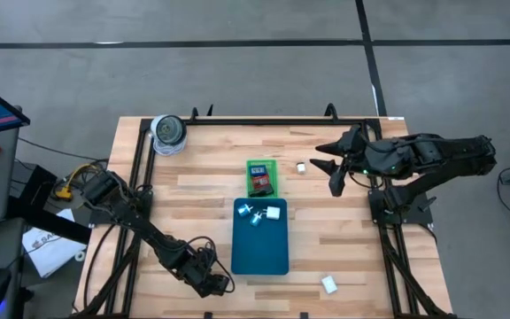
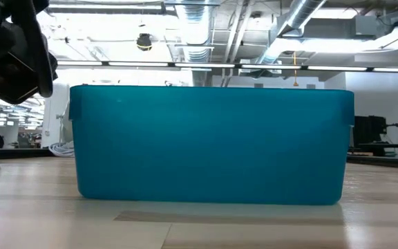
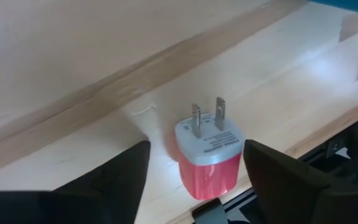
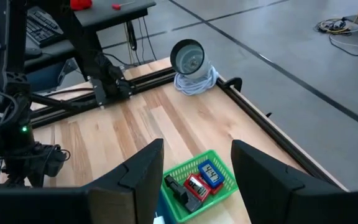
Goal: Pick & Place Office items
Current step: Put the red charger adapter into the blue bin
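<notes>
Only the left wrist view shows a small charger plug (image 3: 208,158) with a glossy red body, white face and two metal prongs; it lies on the pale wooden desk (image 3: 73,74), between the spread fingers of the left tool (image 3: 194,180), which is released. From above, that left tool (image 1: 212,283) sits near the desk's front edge, left of the large teal tray (image 1: 260,252).

The low view is almost filled by the teal tray's smooth, matte plastic wall (image 2: 213,145), and its contents are hidden there. The high view shows inside: a few small white and silvery office items (image 1: 260,213) at the tray's far end. Just beyond it, the small bright-green mesh-walled tray (image 1: 261,166) holds red, blue and black blocky pieces, seen most clearly from the right wrist (image 4: 197,182).

Two white pieces lie loose on the desk: one (image 1: 300,167) beside the green tray, one (image 1: 329,284) near the front edge.

The right tool (image 1: 326,164) hovers right of the green tray, fingers apart, grasping nothing.
</notes>
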Controlling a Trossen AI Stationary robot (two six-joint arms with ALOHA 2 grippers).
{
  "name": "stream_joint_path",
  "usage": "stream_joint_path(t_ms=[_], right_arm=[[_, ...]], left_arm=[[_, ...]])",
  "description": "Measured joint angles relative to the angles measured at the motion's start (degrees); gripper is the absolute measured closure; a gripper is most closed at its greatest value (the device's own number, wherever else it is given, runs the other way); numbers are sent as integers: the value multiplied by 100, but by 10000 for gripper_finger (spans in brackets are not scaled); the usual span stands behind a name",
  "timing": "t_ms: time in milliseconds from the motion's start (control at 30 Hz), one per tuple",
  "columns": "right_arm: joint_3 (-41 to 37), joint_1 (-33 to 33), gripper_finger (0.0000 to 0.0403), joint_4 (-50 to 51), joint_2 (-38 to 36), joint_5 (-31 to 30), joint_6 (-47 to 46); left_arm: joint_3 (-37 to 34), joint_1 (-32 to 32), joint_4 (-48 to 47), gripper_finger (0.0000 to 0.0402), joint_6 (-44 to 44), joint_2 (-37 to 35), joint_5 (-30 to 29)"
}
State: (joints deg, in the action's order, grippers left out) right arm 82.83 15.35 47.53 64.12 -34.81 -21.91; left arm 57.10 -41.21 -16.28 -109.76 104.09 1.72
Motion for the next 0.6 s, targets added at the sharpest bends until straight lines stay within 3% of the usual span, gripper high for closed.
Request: stream_joint_path(t_ms=[333, 600], right_arm=[[0, 0, 221, 0, 0, 0, 4], [0, 0, 221, 0, 0, 0, 96]], left_arm=[[-7, -7, -180, 271, -48, -1, 30], [-7, 78, -153, 275, -64, -2, 56]])
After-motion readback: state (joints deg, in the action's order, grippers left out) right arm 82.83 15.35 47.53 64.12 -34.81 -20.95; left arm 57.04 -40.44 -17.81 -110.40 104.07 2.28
